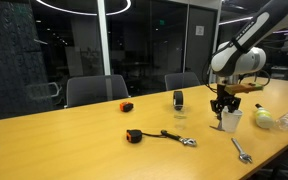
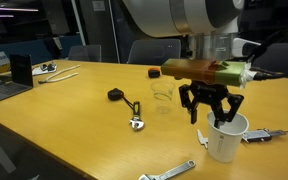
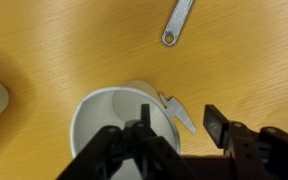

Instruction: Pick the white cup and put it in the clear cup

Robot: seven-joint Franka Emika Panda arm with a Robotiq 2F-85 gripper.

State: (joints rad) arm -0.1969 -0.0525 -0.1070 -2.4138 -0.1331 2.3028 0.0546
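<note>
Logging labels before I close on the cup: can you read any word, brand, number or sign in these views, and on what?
No text is legible in any view.
White cup: grey print, not legible.
Clear cup: no marking visible.
Gripper: no label readable.
Wrench: any stamp is too blurred to read.
Sheet on the glass wall: too small to read.

No writing, label or number can be read from here; the small pale placard (image 1: 199, 31) on the dark glass wall (image 1: 144, 50) behind the long wooden table (image 1: 84, 140) is too small and blurred.
</note>
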